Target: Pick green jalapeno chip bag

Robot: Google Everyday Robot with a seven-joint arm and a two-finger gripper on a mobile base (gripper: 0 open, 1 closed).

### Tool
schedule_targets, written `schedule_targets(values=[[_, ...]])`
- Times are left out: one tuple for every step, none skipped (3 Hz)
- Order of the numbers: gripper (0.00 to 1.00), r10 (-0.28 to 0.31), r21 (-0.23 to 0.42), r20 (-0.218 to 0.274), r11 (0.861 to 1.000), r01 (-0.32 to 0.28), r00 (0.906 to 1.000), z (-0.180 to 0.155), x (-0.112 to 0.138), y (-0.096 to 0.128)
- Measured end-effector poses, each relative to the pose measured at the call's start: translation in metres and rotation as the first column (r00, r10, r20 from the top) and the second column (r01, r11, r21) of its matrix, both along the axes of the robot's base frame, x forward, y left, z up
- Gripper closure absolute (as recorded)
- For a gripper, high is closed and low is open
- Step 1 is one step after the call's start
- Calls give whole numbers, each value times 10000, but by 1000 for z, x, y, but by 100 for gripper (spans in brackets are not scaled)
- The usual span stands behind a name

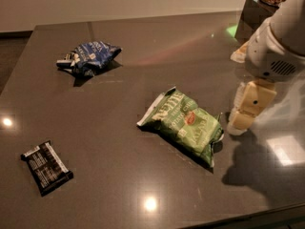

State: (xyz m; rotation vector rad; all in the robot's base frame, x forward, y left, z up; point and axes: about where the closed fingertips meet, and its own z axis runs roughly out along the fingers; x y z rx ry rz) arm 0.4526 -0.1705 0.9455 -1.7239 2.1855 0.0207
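**A:** Camera view, entry one?

**B:** Green jalapeno chip bag [183,123]. One, crinkled, lying flat on the dark table [157,42].

**A:** Other stock, placed against that bag?

**B:** Dark blue chip bag [90,57]: well apart from it, behind and to its left. Black wrapped bar [46,167]: well apart, in front and to its left, flat on the table.

**A:** Gripper?

**B:** Gripper [239,123]: just beside the bag's right end, pointing down, well above the tabletop. Released or clenched: released.
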Motion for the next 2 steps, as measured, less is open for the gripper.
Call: schedule_targets(values=[[0, 164, 209, -91, 9996, -162, 9998, -22, 6, 23], [0, 298, 298, -473, 9992, -284, 9984, -51, 9, 44]])
